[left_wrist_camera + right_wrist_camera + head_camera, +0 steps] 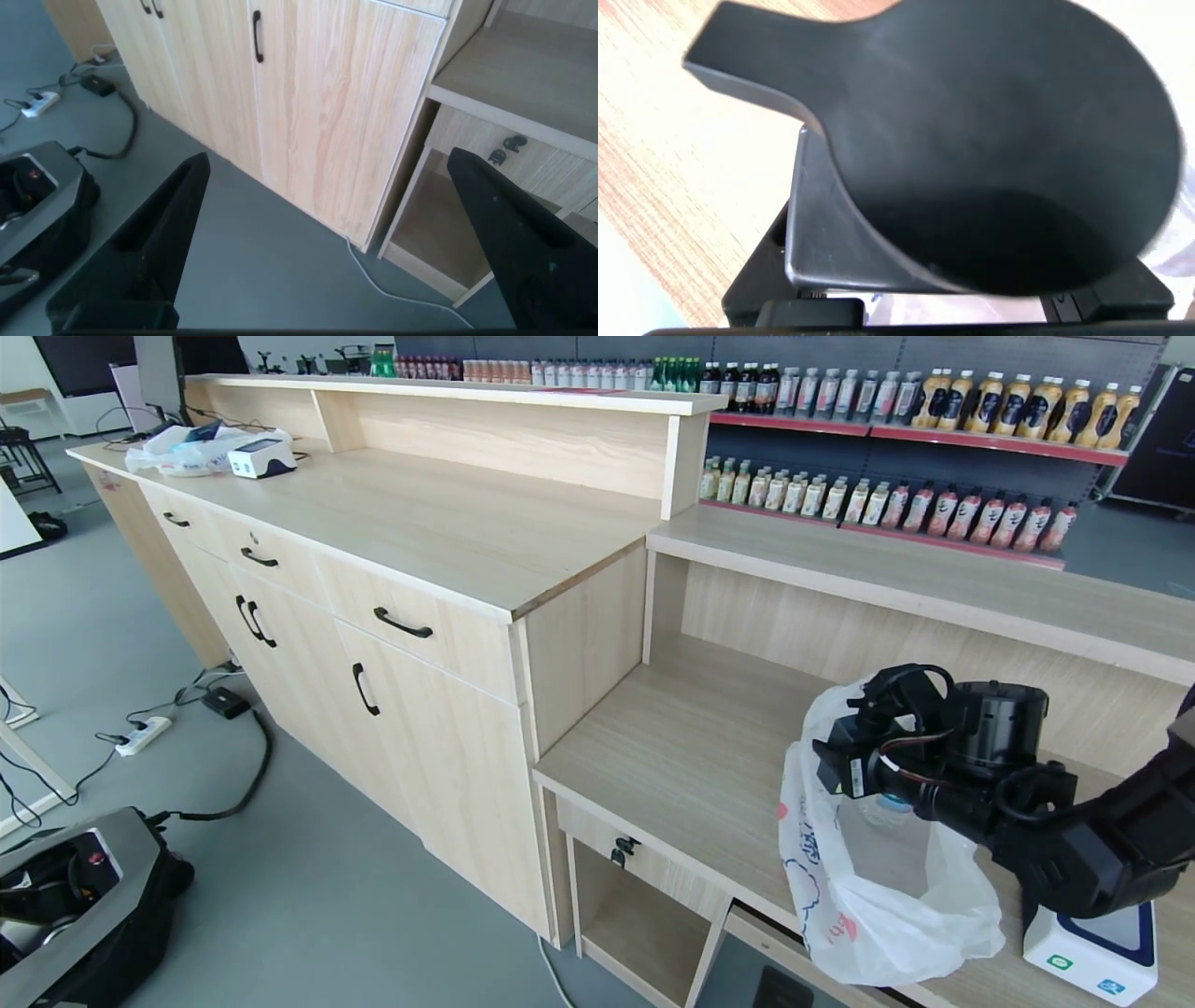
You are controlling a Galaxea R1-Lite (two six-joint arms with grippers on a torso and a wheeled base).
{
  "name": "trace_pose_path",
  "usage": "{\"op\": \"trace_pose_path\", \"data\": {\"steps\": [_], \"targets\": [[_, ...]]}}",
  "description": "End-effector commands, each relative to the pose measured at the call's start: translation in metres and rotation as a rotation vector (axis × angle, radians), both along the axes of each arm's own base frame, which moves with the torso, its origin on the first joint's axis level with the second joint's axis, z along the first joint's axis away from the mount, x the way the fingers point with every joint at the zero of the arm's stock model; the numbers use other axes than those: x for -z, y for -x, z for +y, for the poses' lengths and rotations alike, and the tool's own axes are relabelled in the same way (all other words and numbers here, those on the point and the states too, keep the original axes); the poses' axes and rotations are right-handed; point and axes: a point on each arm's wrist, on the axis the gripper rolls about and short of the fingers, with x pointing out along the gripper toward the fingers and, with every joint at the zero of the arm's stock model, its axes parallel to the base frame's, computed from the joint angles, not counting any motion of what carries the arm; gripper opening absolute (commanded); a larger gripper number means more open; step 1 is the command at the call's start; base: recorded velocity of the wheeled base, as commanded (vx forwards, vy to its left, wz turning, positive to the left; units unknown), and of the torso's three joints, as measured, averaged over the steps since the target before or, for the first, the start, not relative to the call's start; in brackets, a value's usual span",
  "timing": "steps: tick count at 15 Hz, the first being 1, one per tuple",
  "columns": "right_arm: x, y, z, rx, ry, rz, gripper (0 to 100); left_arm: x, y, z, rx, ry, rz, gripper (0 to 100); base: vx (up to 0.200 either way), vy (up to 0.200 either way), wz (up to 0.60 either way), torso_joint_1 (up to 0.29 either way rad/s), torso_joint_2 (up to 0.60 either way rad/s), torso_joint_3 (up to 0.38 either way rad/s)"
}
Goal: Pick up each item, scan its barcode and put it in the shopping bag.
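L gripper [327,157]: fingers spread wide, nothing btwn them. Hangs over grey floor by cabinet doors [308,103], well left of shopping bag [878,915]. Bag is white plastic, mouth open, sitting at front edge of lower desk [691,756]. R gripper [845,761]: at bag's mouth; partly open. Clear bottle [885,810] inside bag, just under R gripper; contact unclear. White/blue scanner box [1092,952] just right of bag.
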Motion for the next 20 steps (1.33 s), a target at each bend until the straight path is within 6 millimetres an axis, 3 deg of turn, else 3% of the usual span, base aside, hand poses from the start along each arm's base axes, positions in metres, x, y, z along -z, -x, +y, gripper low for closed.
{"op": "trace_pose_path", "data": {"steps": [1,8,12,20], "targets": [[0.017,-0.009,0.008,-0.032,0.0,0.016,0,0.0,0.0,0.0,-0.001,0.0,0.0,100,0.0,0.0,0.0,0.0,0.0,0.0],[0.02,-0.012,0.007,-0.029,0.008,-0.001,0,0.0,0.0,0.0,-0.001,0.0,0.0,100,0.0,0.0,0.0,0.0,0.0,0.0],[0.0,-0.006,-0.004,-0.021,0.079,-0.059,0,0.0,0.0,0.0,-0.001,0.0,0.0,100,0.0,0.0,0.0,0.0,0.0,0.0],[0.029,-0.009,-0.016,0.01,0.108,0.046,0,0.0,0.0,0.0,-0.001,0.0,0.0,100,0.0,0.0,0.0,0.0,0.0,0.0]]}}
